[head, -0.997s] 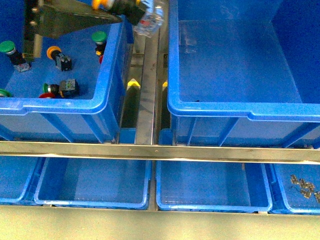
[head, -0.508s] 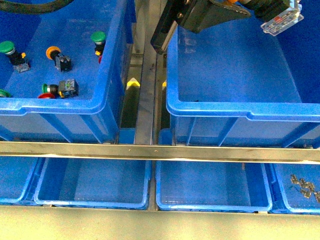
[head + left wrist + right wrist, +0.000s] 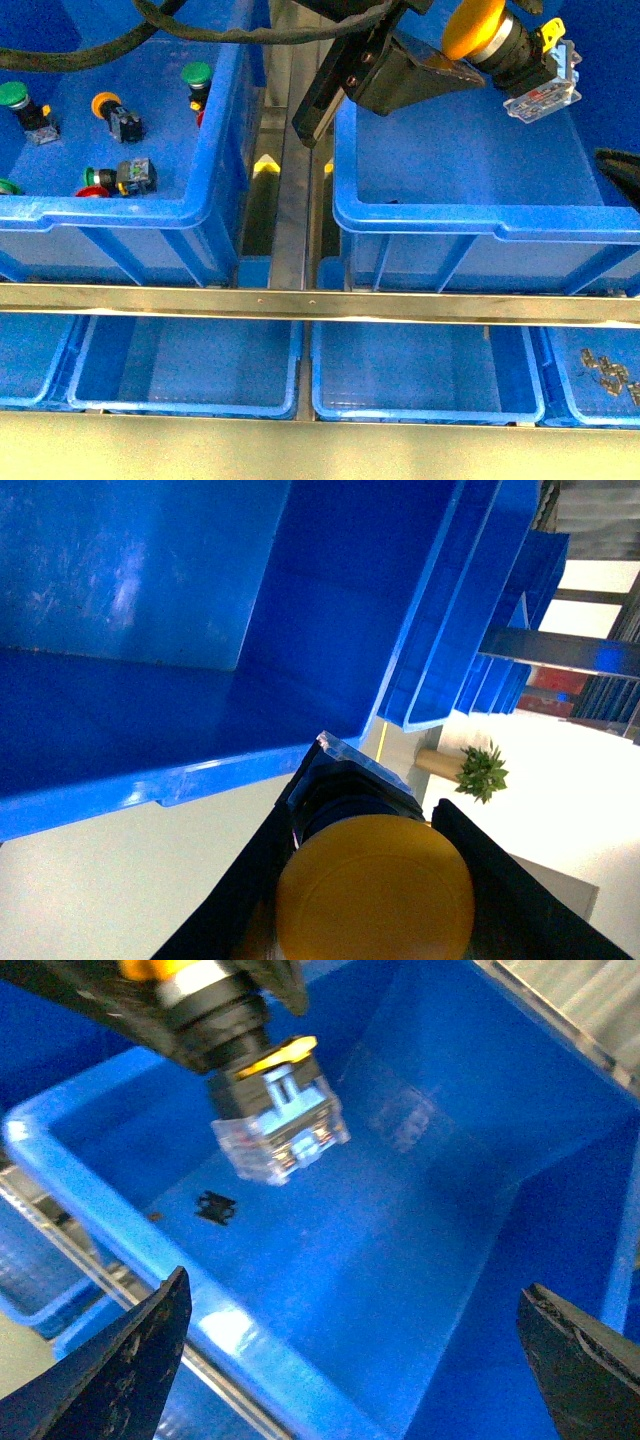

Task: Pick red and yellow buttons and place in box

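the left gripper (image 3: 375, 880) is clamping a yellow button (image 3: 474, 28) and hanging over the box (image 3: 480, 222) at one o'clock. the right gripper (image 3: 365, 1355) is gaping wide above that box. a red button (image 3: 93, 191) is lying in the other bin (image 3: 120, 212) at nine o'clock.

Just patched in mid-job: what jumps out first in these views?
A yellow-capped button, clamped in the left gripper, hangs over the right-hand deep blue bin. That bin shows only a small black scrap on its floor; the left-hand bin holds green-, orange- and red-capped buttons.
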You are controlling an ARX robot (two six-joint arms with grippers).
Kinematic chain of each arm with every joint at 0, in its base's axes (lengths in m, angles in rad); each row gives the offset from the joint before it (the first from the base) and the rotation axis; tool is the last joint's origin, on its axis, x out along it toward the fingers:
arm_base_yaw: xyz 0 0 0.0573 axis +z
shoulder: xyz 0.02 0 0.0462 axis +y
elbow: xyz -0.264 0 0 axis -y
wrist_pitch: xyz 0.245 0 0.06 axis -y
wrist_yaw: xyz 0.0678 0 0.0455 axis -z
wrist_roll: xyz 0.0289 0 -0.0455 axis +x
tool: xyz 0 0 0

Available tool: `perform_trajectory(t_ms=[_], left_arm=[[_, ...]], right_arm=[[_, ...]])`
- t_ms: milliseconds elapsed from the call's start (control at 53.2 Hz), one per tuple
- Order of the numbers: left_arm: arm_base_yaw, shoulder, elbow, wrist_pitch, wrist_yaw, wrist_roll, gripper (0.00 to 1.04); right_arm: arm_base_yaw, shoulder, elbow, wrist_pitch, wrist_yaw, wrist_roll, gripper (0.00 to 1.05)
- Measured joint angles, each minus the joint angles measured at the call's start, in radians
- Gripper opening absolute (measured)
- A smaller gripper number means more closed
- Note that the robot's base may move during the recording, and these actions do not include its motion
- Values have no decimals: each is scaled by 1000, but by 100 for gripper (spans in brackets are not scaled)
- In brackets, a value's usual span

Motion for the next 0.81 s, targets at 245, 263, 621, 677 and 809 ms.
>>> perform_trajectory(t_ms=[245,263,621,677,809], left_arm=[[-18,-1,0,-11,-7,6,34],[-18,-1,0,-11,-6,6,34],[-28,-3,0,-13,-7,11,34],[-29,-3,0,-13,-6,12,34],[-29,-3,0,-13,-7,17,34]], right_arm=[[-21,165,88,57,-62,-90,98],[-19,168,90,59,-65,-95,98],[58,232,147,86,-91,-104,98],[66,253,154,95,-90,-105,98],[70,287,165,105,-87,-115,98]])
